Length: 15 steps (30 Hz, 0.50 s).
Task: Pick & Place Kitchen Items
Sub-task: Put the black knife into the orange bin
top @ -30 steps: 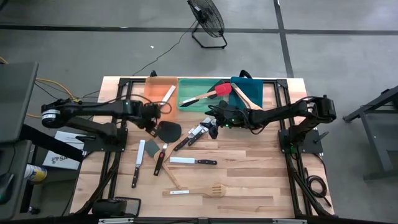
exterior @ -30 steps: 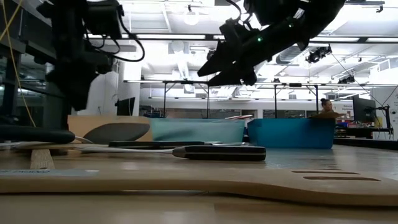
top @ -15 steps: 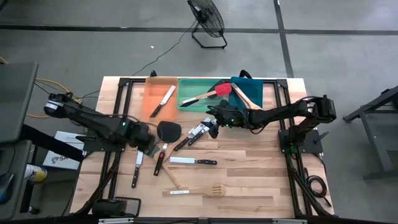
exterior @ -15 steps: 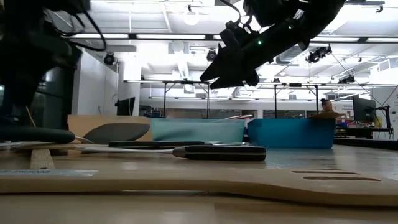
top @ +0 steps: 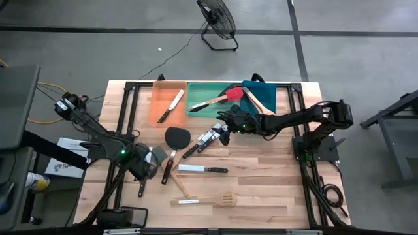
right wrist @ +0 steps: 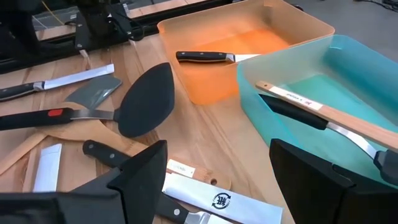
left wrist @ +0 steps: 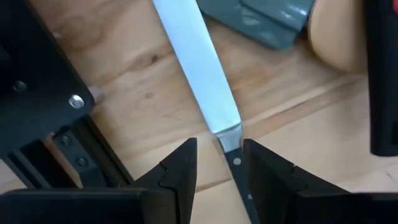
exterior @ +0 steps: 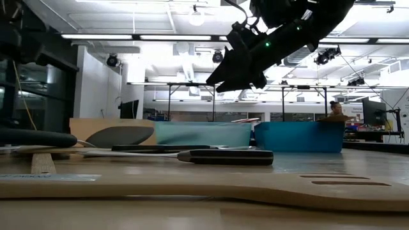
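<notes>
Between open left tool (left wrist: 217,163) fingers, steel-bladed black-handled knife (left wrist: 205,81), flat on wood

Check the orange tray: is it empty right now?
No. In the high view, the orange tray holds one black-handled knife, lying diagonally inside it.

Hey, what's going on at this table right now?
Two robot arms are sorting kitchen utensils into coloured trays. The left end effector is low at the table's left side, open, straddling a knife where the blade meets the handle. The right end effector hangs open above the knives in the middle, holding nothing. One knife lies in the orange tray, a red spatula in the green tray, and several utensils are on the table.
</notes>
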Available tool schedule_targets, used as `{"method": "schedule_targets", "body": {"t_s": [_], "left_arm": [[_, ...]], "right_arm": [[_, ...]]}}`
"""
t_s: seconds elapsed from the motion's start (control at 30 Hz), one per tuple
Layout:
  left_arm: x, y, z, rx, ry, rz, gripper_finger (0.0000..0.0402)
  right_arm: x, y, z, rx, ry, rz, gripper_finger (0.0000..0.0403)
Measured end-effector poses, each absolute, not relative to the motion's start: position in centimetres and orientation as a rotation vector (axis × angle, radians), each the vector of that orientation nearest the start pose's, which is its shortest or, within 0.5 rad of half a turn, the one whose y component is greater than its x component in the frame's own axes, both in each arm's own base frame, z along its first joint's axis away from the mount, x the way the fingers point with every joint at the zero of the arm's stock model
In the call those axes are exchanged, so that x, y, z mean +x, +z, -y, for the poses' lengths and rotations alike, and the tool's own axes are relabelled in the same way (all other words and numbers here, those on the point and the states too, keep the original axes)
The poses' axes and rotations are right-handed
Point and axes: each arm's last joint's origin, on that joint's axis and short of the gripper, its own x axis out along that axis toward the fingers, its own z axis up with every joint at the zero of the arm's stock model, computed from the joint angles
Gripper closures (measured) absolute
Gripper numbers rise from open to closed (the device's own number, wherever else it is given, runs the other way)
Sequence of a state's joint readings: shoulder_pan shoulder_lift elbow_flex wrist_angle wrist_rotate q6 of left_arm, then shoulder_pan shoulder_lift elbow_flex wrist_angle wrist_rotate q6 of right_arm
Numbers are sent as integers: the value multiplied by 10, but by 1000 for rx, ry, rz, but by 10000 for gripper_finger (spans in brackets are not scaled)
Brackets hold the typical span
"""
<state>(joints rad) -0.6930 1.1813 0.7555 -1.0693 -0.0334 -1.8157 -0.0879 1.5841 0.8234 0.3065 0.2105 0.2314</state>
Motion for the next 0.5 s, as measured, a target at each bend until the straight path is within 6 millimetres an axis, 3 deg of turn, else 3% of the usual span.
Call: {"method": "schedule_targets", "body": {"t_s": [0.27, 0.5], "left_arm": [[132, 195, 131, -940, 831, -1369, 267], [133, 190, 143, -989, 828, -1366, 192]], "right_arm": [[327, 200, 35, 197, -345, -423, 128], [327, 199, 35, 198, -342, -424, 128]]}}
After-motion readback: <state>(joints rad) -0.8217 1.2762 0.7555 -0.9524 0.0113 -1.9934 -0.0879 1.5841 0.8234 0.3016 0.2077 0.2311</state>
